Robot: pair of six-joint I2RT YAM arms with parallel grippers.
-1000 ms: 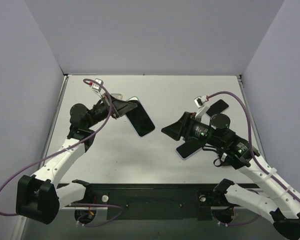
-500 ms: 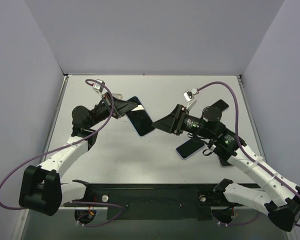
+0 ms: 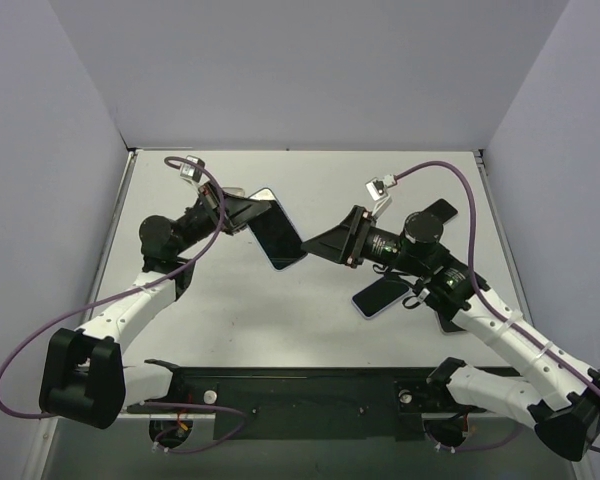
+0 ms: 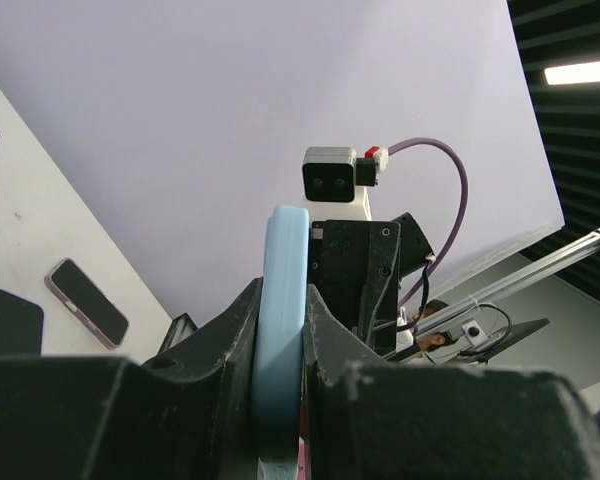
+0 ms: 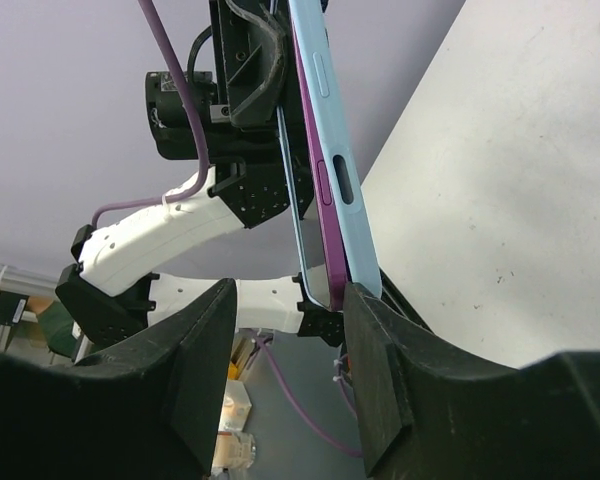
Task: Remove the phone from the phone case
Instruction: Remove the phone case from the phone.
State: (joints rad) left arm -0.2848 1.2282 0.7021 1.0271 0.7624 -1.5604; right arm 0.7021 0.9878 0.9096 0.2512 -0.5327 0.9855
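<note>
A phone (image 3: 277, 236) with a dark screen sits in a light blue phone case (image 4: 282, 330) and is held up off the table. My left gripper (image 3: 250, 213) is shut on the case's upper end. In the right wrist view the phone's purple edge (image 5: 331, 256) shows beside the blue case (image 5: 332, 120). My right gripper (image 3: 308, 246) reaches in from the right, and the phone's lower end stands between its open jaws (image 5: 290, 290). The right finger (image 5: 380, 360) touches the case. The left finger (image 5: 205, 370) stands clear of the screen.
Another phone (image 3: 380, 297) lies on the table under the right arm, and a dark one (image 3: 435, 213) lies further back right. The right arm's purple cable (image 3: 450, 180) arcs above them. Grey walls close in the table (image 3: 230, 310) on three sides.
My right gripper swung left from above the table phone to the held phone's lower end, and its jaws narrowed. The left gripper kept its hold and shifted the phone slightly.
</note>
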